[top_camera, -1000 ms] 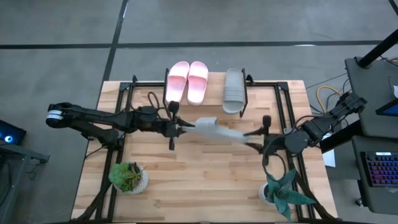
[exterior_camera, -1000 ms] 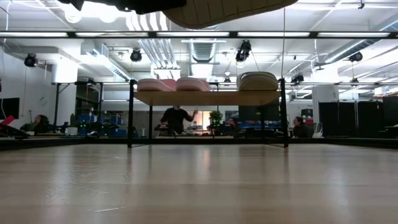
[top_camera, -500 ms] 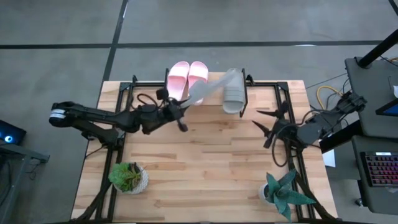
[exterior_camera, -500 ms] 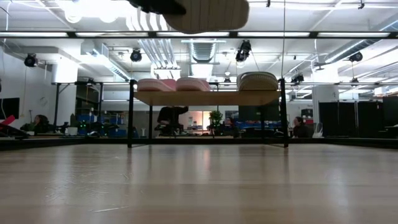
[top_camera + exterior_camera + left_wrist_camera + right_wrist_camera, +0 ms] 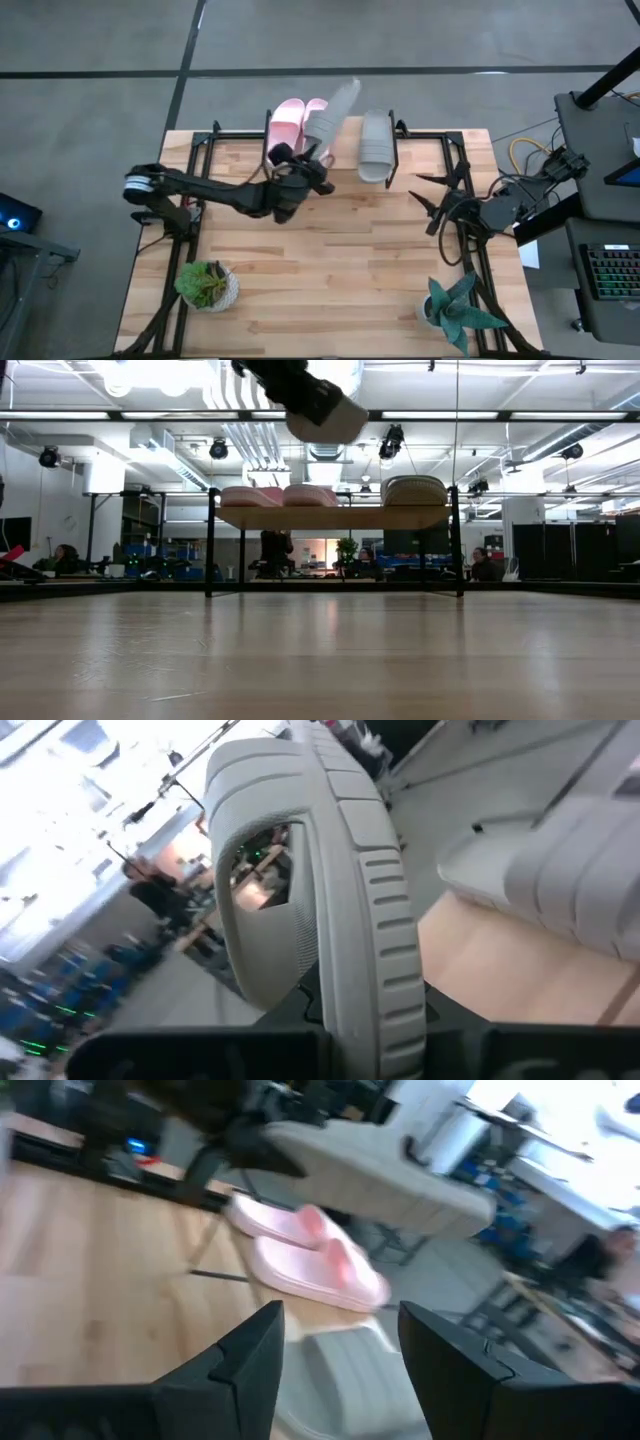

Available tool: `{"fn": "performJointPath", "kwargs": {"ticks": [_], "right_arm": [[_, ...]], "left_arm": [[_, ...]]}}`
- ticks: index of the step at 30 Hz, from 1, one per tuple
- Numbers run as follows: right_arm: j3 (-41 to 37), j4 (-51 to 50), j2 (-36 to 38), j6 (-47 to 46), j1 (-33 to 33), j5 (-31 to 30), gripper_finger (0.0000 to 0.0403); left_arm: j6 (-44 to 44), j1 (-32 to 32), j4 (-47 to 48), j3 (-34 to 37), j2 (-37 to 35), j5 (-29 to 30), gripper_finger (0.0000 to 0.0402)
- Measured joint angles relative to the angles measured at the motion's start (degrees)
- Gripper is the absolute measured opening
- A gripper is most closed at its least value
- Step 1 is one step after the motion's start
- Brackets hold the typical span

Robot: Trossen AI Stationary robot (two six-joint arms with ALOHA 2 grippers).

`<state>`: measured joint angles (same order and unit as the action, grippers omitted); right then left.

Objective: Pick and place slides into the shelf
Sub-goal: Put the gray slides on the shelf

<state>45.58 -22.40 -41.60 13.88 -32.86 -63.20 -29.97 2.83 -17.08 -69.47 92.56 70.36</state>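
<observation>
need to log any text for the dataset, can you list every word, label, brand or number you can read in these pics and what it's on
None: no readable text in any view.
Grey slide held in the left gripper: ribbed sole, no brand or mark visible.
Pink slides and the grey slide on the shelf: plain, no visible print.
Keyboard beside the table: keys too small to read.
Room behind the table in the low view: nothing readable, too small and blurred.

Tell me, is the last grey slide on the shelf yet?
Not yet. The grey slide is in the air, clamped in the left gripper, above the shelf and pink slides.
</observation>
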Motion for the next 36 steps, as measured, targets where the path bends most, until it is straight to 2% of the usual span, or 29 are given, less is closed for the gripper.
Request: {"fn": "performJointPath", "kwargs": {"ticks": [3, 5, 8, 10, 21, 27, 29, 32, 36], "right_arm": [[0.00, -0.32, 0.00, 0.10, 0.00, -5.55, 0.0187], [0.00, -0.40, 0.34, 0.77, 0.00, -8.62, 0.0187], [0.00, -0.89, 1.23, 1.17, 0.00, -9.39, 0.0187], [0.00, -1.02, 1.95, 1.15, 0.00, -9.38, 0.0187], [0.00, -1.42, 6.00, 1.17, 0.00, -8.91, 0.0187], [0.00, -1.39, 7.40, 1.15, 0.00, -8.77, 0.0187], [0.00, -1.39, 7.50, 1.17, 0.00, -7.77, 0.0187], [0.00, -1.39, 7.43, 2.83, 0.00, -2.29, 0.0187], [-0.16, -1.38, 6.33, 13.66, 0.00, 7.65, 0.0187]], "left_arm": [[-1.03, 0.00, 0.14, -3.01, 4.35, 2.29, 0.0008], [-2.78, 0.05, 0.11, -4.83, 6.80, 6.28, 0.0008], [-7.26, 0.07, 0.00, -7.75, 10.26, 15.50, 0.0008], [-9.40, 0.10, -0.15, -9.47, 12.35, 18.46, 0.0008], [-12.95, 1.19, 0.04, -15.35, 21.20, 19.74, 0.0008], [-15.64, 2.59, 0.10, -15.53, 22.87, 19.71, 0.0008], [-16.95, 2.84, 0.13, -15.50, 22.92, 19.43, 0.0008], [-17.38, 3.11, -0.02, -15.55, 22.80, 19.79, 0.0008], [-19.84, 3.57, 0.01, -15.81, 22.69, 19.73, 0.0008]]}}
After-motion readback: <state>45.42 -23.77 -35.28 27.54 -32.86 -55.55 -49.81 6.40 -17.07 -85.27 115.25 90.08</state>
